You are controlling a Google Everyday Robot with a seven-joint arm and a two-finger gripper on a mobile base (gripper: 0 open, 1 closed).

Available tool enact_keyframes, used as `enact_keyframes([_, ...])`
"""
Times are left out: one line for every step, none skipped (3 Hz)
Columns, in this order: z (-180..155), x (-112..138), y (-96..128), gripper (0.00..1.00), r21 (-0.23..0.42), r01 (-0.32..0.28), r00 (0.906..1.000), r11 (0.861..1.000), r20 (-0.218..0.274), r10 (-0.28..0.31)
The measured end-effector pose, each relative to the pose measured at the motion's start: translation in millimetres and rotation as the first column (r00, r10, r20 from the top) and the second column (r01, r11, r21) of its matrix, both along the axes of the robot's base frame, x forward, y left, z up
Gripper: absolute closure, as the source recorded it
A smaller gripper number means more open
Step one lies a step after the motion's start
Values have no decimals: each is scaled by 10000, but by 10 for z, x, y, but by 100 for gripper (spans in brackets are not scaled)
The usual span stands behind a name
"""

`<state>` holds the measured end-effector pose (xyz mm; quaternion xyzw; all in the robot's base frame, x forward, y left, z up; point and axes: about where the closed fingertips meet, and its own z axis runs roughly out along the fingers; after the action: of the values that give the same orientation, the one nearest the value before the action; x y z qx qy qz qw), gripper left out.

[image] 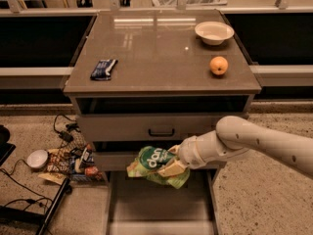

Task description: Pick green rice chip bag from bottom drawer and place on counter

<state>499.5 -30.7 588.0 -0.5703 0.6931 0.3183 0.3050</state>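
One bag is in my grasp: the gripper (170,164) is clamped on the green rice chip bag (152,161). The bag hangs in the air below the counter (156,48), in front of the cabinet's lower face and above the floor of the bottom drawer (156,202). That drawer stands pulled out, well below the counter's front edge. My arm (254,143) reaches in from the right, below the counter's front right corner. On the counter I see a pale bowl (213,32) near the far right corner. An orange fruit (218,65) lies nearer the front on the same side, and a dark blue wrapper (103,69) lies by the left edge. A handled drawer front (161,127) sits between the counter and the bag.
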Motion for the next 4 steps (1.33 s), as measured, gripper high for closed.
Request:
enact_keyframes([485, 181, 137, 100, -166, -229, 9994, 9996, 246, 233])
enact_keyframes([1186, 352, 416, 100, -802, -520, 9953, 9954, 777, 582])
enact_keyframes([1958, 523, 685, 100, -1429, -513, 9854, 9884, 1536, 734])
enact_keyframes([2670, 599, 921, 100, -1854, -374, 9704, 9820, 2279, 799])
